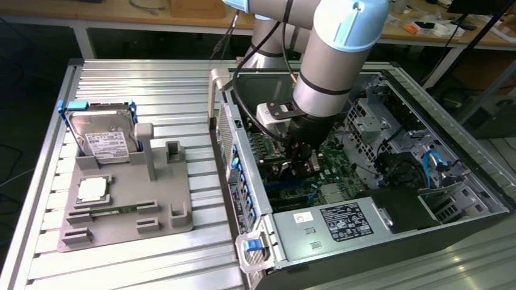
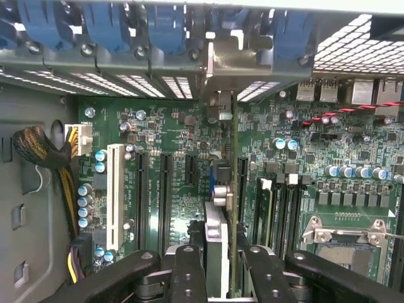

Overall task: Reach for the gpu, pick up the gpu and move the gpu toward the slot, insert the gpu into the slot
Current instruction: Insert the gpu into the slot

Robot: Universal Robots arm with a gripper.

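Arm reaches down into the open computer case [image 1: 451, 199], which stands on the ribbed metal desk [image 1: 137, 78]. The claw [image 1: 303, 152] is low over the green motherboard [image 2: 177, 120], near the middle of the case.

Wrist view: claw [image 2: 224, 278] is clamped on the gpu [image 2: 216, 233], one black finger [image 2: 189, 271] on each flat side. The card is seen edge-on and upright, its thin green edge running away from the claw toward the rear wall of the case. Its silvery end bracket [image 2: 219, 66] sits at the row of blue clips [image 2: 164, 28].

The blue slot [image 2: 214, 180] shows just beside and under the card, lined up with it. Cannot tell whether the card edge is fully seated.

A white connector strip [image 2: 115, 196] is well off to one side of the card, with the processor socket [image 2: 344, 233] on the other side.

On the desk, at the exterior view's left: a grey tray [image 1: 165, 208] with the hard drive [image 1: 103, 144] standing on it and the processor chip [image 1: 93, 189] lying flat.
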